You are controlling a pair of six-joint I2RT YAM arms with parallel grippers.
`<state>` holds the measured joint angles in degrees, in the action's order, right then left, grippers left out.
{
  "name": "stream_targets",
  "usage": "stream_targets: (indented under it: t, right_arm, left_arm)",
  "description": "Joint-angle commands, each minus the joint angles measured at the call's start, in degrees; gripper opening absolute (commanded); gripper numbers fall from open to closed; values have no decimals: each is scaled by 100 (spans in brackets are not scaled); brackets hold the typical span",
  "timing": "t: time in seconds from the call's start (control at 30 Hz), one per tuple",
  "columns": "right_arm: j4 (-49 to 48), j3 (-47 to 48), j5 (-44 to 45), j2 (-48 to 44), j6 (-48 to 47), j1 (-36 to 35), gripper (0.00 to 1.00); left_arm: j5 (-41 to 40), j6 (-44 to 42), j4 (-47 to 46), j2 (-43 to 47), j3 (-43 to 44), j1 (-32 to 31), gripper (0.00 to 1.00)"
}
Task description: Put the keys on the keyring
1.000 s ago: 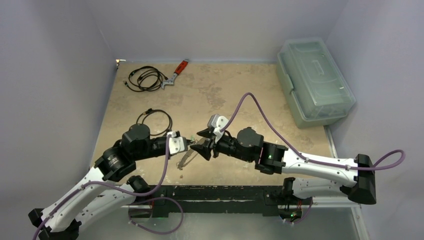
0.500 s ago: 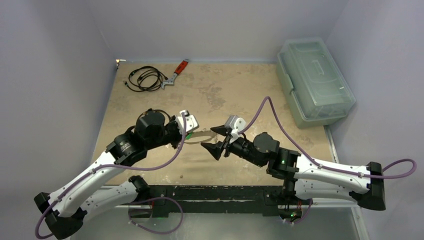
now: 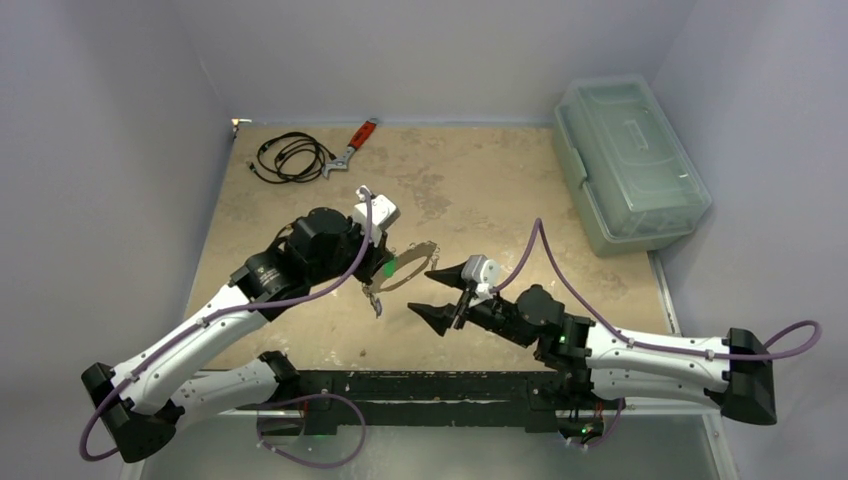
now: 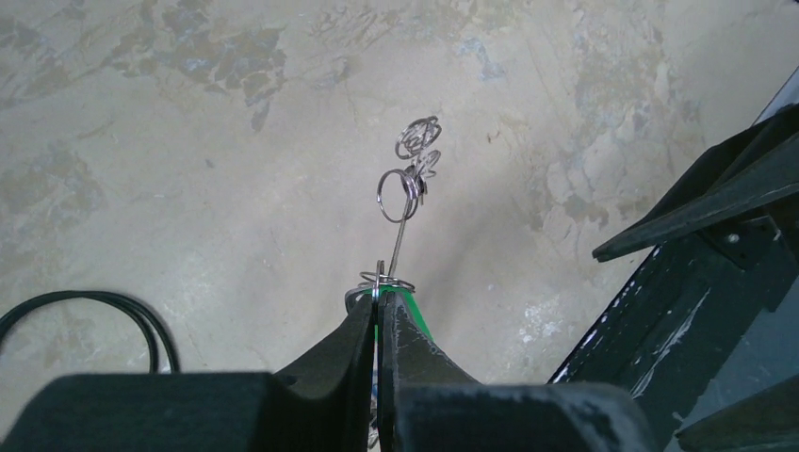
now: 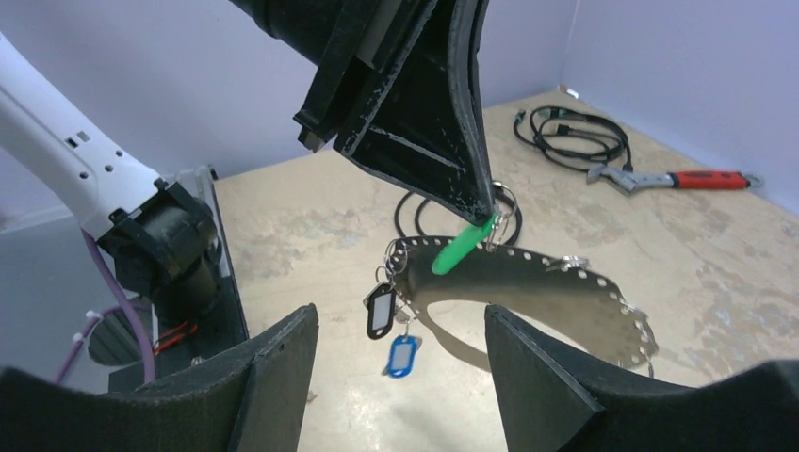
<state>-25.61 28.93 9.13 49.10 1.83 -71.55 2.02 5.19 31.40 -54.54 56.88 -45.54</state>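
The left gripper (image 4: 380, 301) is holding the keyring (image 5: 542, 280) above the table (image 3: 480, 190). Its jaws are pressing together on a small ring at the top edge of the thin metal band, and the loop is hanging free in the air. The green-tagged key (image 5: 462, 247) is sticking out at the keyring's top edge, right at the closed fingertips; whether it is also pinched is not clear. The dark-tagged key (image 5: 380, 313), with a white insert, and the blue-tagged key (image 5: 402, 356) are dangling from the keyring's end toward the arm bases, the blue one lower. Any writing on the tags is too small to read. The right gripper (image 3: 422, 290) is hovering near the keyring, its jaws standing wide apart and holding nothing. Far behind the keyring a red-handled wrench (image 3: 352, 147) and a coiled black cable (image 3: 290, 156) are lying, and well to the keyring's right a clear plastic box (image 3: 632, 160) is standing.
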Motion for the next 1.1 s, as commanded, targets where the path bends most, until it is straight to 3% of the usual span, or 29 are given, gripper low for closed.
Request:
stream_targets:
  t: [0.0, 0.4, 0.8, 1.07]
  right_arm:
    - [-1048, -159, -132, 62, -379, 29, 70]
    - [-1570, 71, -15, 783, -221, 379, 71]
    - [-2293, 294, -1230, 1434, 659, 1222, 70]
    - [-2693, 277, -1937, 1681, 966, 1503, 57]
  left_arm:
    - [-48, 1074, -648, 162, 194, -17, 0]
    - [-185, 2426, -1355, 613, -398, -18, 0]
    - [-396, 2999, -1769, 796, -637, -24, 0]
    - [-339, 3100, -1970, 779, -717, -18, 0]
